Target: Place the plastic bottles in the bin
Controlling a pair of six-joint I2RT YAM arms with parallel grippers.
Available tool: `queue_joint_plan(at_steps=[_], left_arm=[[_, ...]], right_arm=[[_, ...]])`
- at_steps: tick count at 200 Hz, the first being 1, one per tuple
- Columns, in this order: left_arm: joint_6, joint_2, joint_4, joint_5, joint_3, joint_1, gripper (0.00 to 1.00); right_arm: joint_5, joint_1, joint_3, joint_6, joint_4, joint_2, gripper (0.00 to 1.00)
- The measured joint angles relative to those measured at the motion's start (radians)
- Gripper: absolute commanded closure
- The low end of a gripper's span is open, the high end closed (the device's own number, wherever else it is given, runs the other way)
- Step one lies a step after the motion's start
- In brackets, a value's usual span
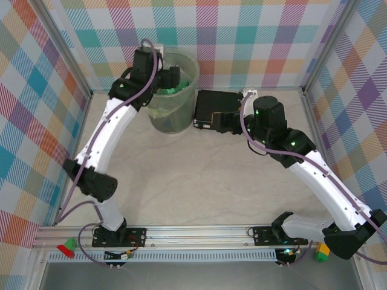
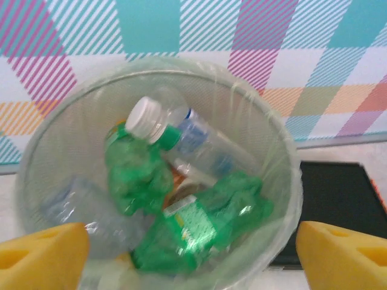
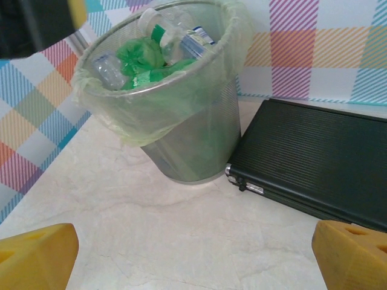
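Observation:
The bin (image 1: 174, 115) stands at the back of the table with its clear liner folded over the rim (image 2: 285, 142). Several plastic bottles lie inside it: crumpled green ones (image 2: 202, 226), a clear one with a white cap (image 2: 145, 118) and a clear one with a blue label (image 2: 202, 142). My left gripper (image 2: 193, 260) hangs open just above the bin's mouth (image 1: 164, 78), with nothing between its yellow fingertips (image 2: 39, 254). My right gripper (image 3: 196, 260) is open and empty, high over the bare table (image 1: 210, 122) and facing the bin (image 3: 193, 130) and its bottles (image 3: 145, 57).
A flat black rectangular case (image 1: 213, 103) lies right beside the bin, touching its base (image 3: 314, 157). Checked walls close off the back and both sides. Bare marble-look tabletop (image 1: 193, 181) stretches in front of the bin.

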Motion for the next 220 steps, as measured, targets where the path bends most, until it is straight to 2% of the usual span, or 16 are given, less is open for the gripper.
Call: queue_joint_plan(at_steps=[47,95,126,160,182,220], left_arm=[[-0.138,-0.305,0.096,-0.046,-0.461,0.000,0.01],[-0.244,-0.510,0.087,-0.126,-0.766,0.000,0.00],[-0.298,-0.630,0.104,-0.222,-1.003,0.000,0.00],[-0.297,-0.651,0.164,-0.361,-1.199,0.006,0.01],[-0.224,-0.644,0.315,-0.429,-1.313,0.037,0.01],[-0.098,-0.528,0.631,-0.414,-1.435,0.154,0.00]], right_arm=[[0.069,-0.019,-0.061,-0.010,0.011,-0.037,0.01],[0.162,-0.056,-0.188,-0.035,0.053,-0.095,0.01],[0.235,-0.106,-0.304,-0.064,0.100,-0.126,0.01],[0.301,-0.200,-0.518,-0.112,0.224,-0.158,0.01],[0.338,-0.256,-0.676,-0.154,0.342,-0.167,0.01],[0.375,-0.336,-0.801,-0.221,0.526,-0.066,0.01]])
